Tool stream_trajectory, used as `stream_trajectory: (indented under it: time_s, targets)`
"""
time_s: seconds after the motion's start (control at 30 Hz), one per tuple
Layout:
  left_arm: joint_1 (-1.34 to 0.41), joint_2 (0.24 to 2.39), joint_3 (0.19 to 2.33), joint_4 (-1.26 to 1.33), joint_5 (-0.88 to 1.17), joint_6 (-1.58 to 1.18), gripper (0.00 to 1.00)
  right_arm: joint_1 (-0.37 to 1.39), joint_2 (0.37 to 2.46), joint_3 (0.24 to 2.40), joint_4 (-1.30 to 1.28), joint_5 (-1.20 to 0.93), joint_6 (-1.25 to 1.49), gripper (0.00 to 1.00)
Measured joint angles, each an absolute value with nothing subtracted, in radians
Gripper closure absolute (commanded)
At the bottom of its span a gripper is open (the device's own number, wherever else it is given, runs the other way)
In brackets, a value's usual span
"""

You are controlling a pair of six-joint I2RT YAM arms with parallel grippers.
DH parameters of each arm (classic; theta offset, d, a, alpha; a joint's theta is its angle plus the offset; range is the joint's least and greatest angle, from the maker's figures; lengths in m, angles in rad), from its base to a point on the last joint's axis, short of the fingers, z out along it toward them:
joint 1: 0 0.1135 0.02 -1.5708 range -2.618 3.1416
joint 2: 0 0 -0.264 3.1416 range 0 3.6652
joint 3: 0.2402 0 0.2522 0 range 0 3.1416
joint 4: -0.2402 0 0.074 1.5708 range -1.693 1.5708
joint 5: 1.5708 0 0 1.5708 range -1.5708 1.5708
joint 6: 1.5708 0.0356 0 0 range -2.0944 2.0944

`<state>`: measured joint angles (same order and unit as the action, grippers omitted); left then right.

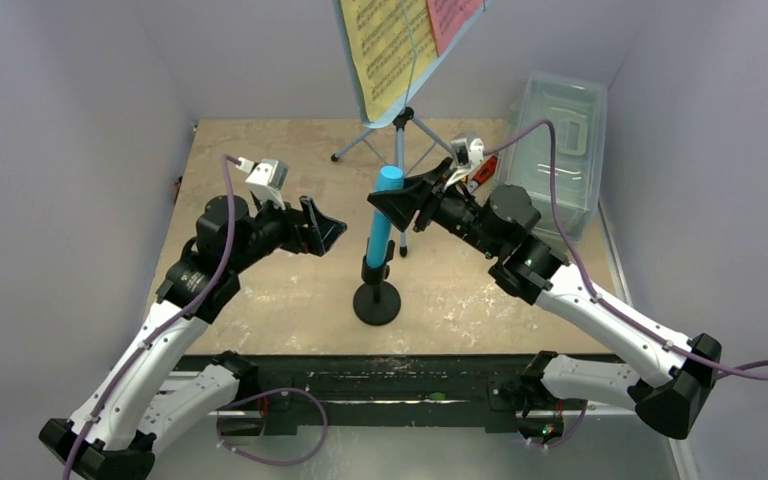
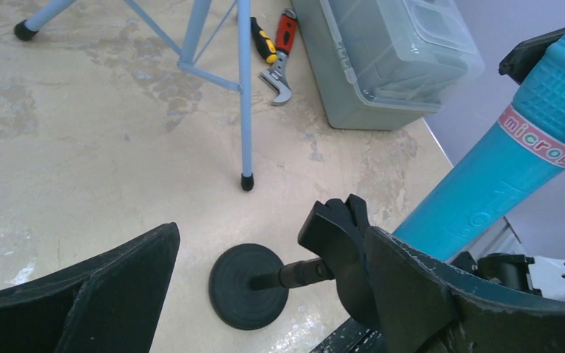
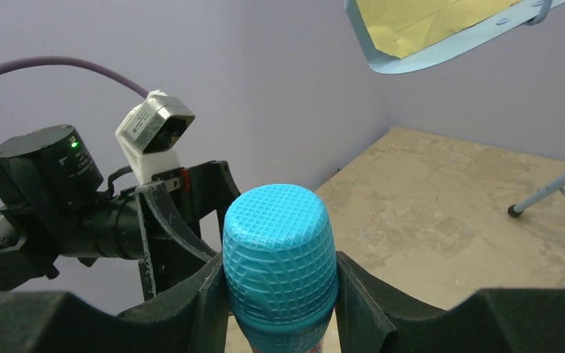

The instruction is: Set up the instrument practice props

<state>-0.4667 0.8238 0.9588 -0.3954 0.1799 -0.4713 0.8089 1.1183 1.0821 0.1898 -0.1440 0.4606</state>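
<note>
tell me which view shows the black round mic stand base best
The left wrist view: the black round mic stand base sits close and whole on the beige table. The top external view shows it small; the right wrist view misses it.

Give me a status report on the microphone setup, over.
Left gripper open, empty. Right gripper shut on microphone head. It sits tilted in mic stand clip. Music stand foot close behind the base, not touching.

Plain lavender walls (image 1: 80, 120) enclose a mottled beige tabletop (image 1: 260, 150) on three sides; lighting even.
</note>
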Motion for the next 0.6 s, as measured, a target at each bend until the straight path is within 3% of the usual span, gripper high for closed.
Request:
stream_trajectory:
  time_s: [0.3, 0.37, 0.6]
  targets:
    - [-0.467, 0.85, 0.962, -0.323, 0.329, -0.48, 0.08, 0.882, 1.074, 0.992, 0.327, -0.092, 0.397, 0.84]
    - [-0.467, 0.852, 0.963, -0.308, 0.354, -0.48, 0.05, 0.881, 1.074, 0.989, 0.332, -0.1, 0.392, 0.76]
    - [-0.467, 0.849, 0.963, -0.273, 0.424, -0.479, 0.0, 0.875, 1.1, 1.038, 0.271, -0.134, 0.406, 0.34]
